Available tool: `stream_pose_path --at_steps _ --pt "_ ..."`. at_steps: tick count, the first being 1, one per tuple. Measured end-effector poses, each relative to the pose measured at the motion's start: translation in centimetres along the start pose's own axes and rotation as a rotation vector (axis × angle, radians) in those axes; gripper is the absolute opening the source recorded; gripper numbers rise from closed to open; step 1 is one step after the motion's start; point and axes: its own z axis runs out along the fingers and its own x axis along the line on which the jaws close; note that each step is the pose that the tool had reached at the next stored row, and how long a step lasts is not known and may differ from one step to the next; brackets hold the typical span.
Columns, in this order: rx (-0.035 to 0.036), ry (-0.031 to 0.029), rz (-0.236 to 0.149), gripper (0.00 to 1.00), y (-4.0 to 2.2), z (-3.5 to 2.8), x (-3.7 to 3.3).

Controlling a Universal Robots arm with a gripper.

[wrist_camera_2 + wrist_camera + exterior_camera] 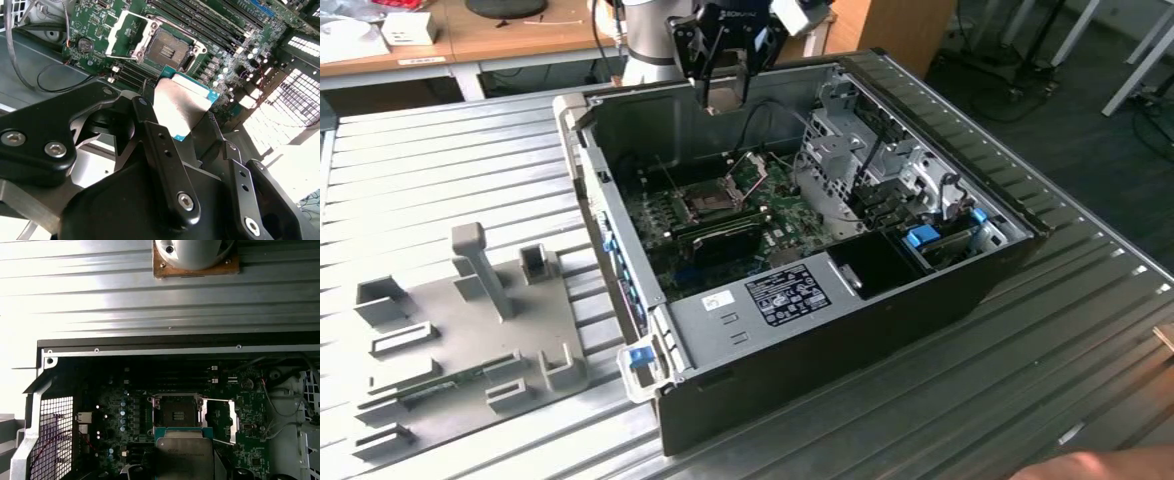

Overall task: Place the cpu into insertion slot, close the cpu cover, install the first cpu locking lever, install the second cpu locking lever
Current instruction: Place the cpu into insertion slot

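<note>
The gripper [724, 98] was clamped on the cpu [181, 102] by two opposite edges, holding it in the air over the open computer case [854, 345] on the counter [440, 190]. In the exterior view it hung at 12 o'clock from the bare insertion slot [703, 205]. The cpu cover [750, 172] stood flipped up at the slot's 2 o'clock.

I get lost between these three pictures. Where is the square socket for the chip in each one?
Exterior view: the slot sits mid-picture on the green board.
Second wrist view: the slot lies just beyond the held cpu.
First wrist view: the slot lies just beyond the cpu.
Shared landmark: the open cover beside the slot.
</note>
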Motion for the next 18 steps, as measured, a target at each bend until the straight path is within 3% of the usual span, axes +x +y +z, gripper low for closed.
stream_pose_path --at_steps 3,6,14,18 --pt "0.0016 0.0011 0.000 0.54 -0.02 0.26 -0.01" --pt "0.0090 0.0029 0.000 0.54 -0.03 0.39 -0.02" --pt "0.0101 0.0034 0.000 0.54 -0.03 0.39 -0.01" --pt "0.0139 0.0034 0.000 0.54 -0.03 0.51 -0.02"
